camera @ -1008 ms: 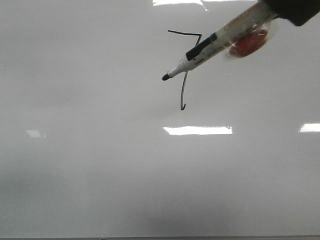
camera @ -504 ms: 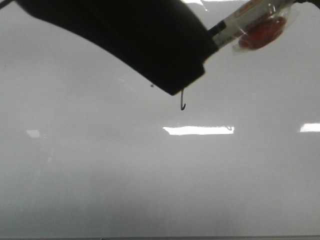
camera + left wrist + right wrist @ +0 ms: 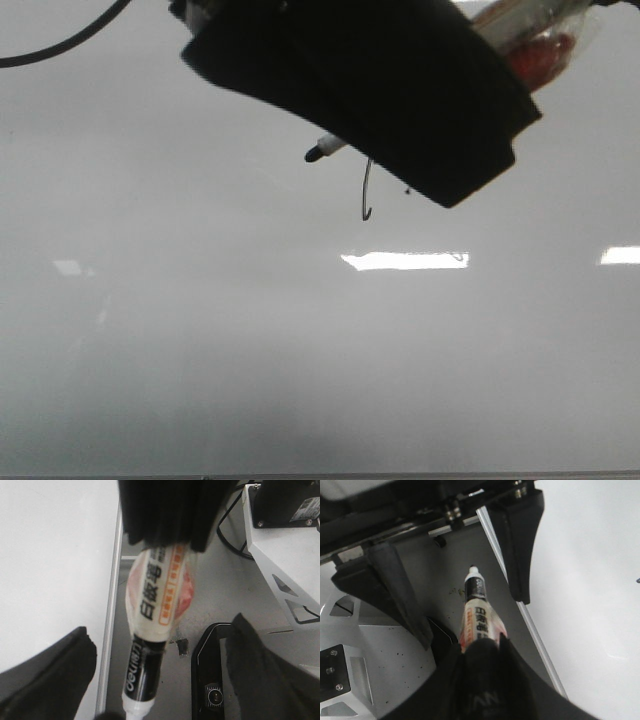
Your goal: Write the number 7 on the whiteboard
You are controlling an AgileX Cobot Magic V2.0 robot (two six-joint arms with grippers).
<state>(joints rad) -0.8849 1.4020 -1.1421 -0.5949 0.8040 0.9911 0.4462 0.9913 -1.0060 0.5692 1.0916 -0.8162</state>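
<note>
The whiteboard [image 3: 200,330] fills the front view. Of the number 7 [image 3: 366,192] only the lower downstroke and its hook show. The rest is hidden behind my left arm's black body [image 3: 380,90]. The marker's black tip [image 3: 312,154] pokes out below that body. My right gripper [image 3: 482,647] is shut on the white-and-black marker [image 3: 476,610]. My left gripper [image 3: 160,642] is open, one finger on each side of the marker [image 3: 155,610], not touching it. Its fingers [image 3: 520,550] show in the right wrist view around the marker's tip end.
A red wrapped lump [image 3: 545,55] is on the marker barrel. A black cable [image 3: 60,42] hangs at the top left. Beside the whiteboard's metal edge [image 3: 112,605] are a grey surface, a black camera unit [image 3: 212,680] and a white robot base [image 3: 285,555].
My left arm's black body has come in from the left and now covers the top of the 7 and most of the marker. The marker tip has shifted slightly left.
</note>
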